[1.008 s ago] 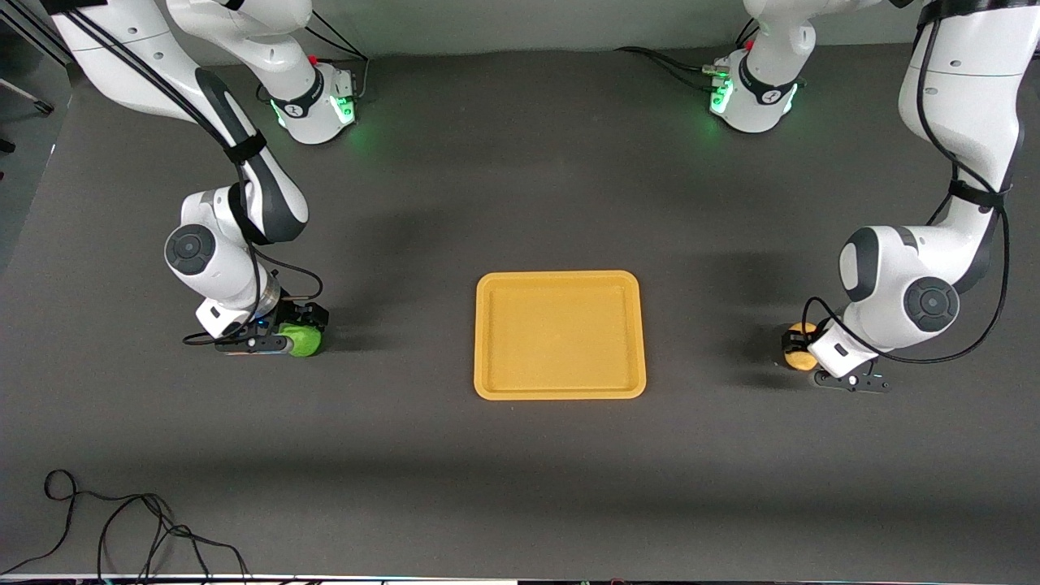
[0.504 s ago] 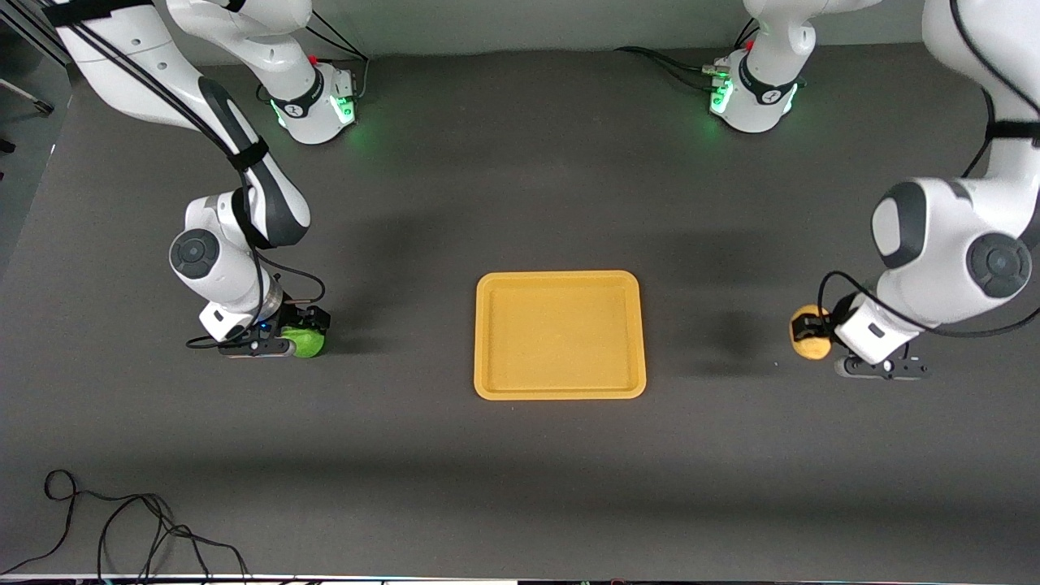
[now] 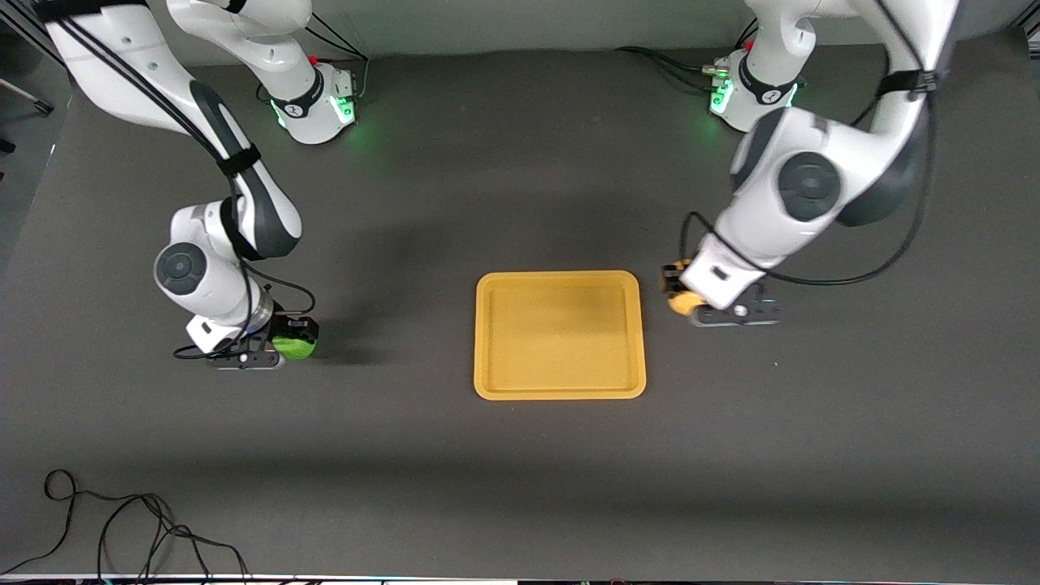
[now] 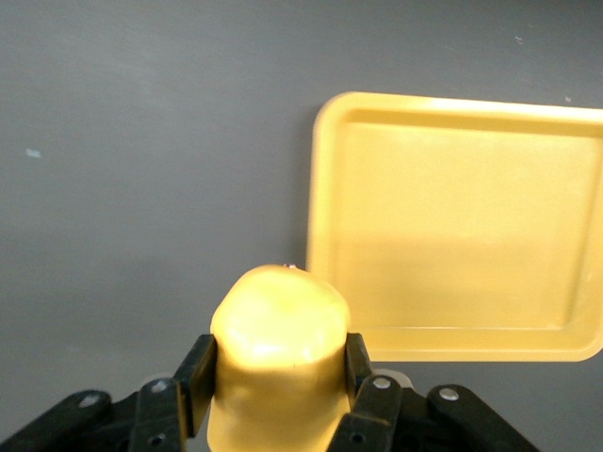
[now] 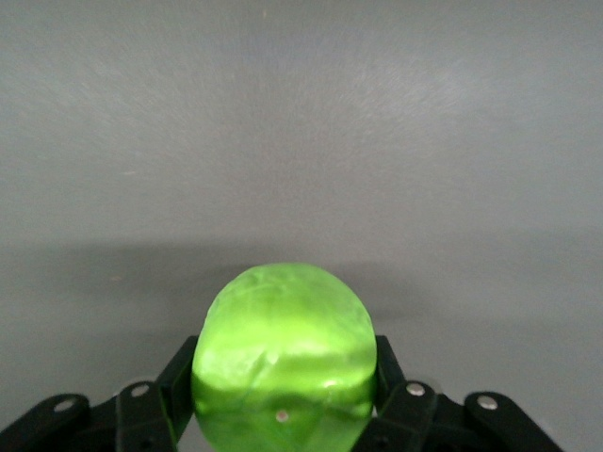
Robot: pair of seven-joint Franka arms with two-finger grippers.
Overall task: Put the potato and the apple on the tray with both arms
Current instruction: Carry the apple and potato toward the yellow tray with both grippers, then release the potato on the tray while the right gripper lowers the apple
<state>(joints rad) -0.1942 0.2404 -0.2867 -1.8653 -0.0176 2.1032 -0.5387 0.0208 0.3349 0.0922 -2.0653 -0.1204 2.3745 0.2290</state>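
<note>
The yellow-orange tray (image 3: 559,388) lies flat at the table's middle; its corner also shows in the left wrist view (image 4: 452,345). My left gripper (image 3: 681,294) is shut on the yellow-orange potato (image 3: 682,302) and holds it in the air just beside the tray's edge toward the left arm's end; in the left wrist view the potato (image 4: 278,358) sits between both fingers of the gripper (image 4: 278,372). My right gripper (image 3: 288,343) is shut on the green apple (image 3: 294,348), low over the table toward the right arm's end; the right wrist view shows the apple (image 5: 283,353) clamped in the gripper (image 5: 283,386).
A black cable (image 3: 122,528) lies coiled on the table near the front camera at the right arm's end. The two arm bases (image 3: 313,101) (image 3: 751,93) stand along the table's back edge. The table surface is dark grey.
My left arm lifted the potato and carried it from the left arm's end of the table to right beside the tray. My right gripper shifted slightly and closed on the apple.
</note>
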